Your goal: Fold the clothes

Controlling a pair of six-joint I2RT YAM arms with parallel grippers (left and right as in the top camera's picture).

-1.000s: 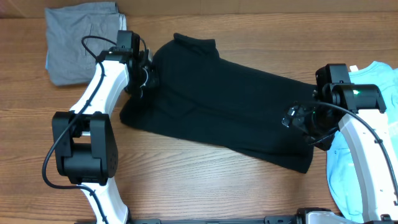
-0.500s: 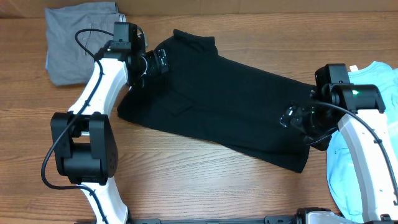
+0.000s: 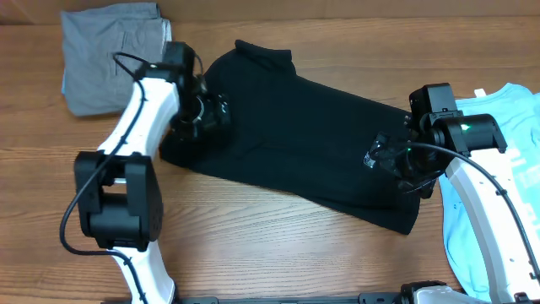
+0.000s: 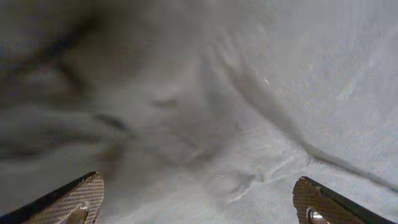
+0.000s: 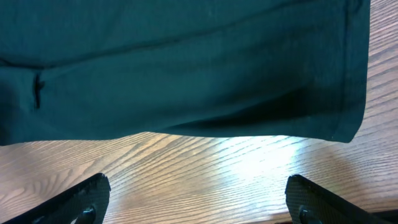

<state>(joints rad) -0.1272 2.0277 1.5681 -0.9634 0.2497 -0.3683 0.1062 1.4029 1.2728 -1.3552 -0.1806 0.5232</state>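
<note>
**Fig. Overhead + wrist views, bench scene.** Black T-shirt (image 3: 295, 143) lies spread diagonally across centre of bench (image 3: 253, 253), one end toward far left, the other toward near right, w/ creases across it. Grey garment (image 3: 110, 55) sits folded at far-left corner, just beside L arm and apart from black shirt. Light-blue T-shirt (image 3: 515, 105) lies at right edge, partly under R arm.

L end effector (image 3: 211, 114) is over black shirt's far-left end. In wrist view its fingertips (image 4: 68, 199) stand wide apart at the frame's lower corners, w/ rumpled cloth below and nothing between them: open, empty. Contact w/ cloth: cannot tell.

R end effector (image 3: 384, 159) is over shirt's near-right part. In wrist view its fingertips (image 5: 74, 199) stand wide apart, w/ bare wood just off shirt's edge between them: open, nothing gripped.
</note>
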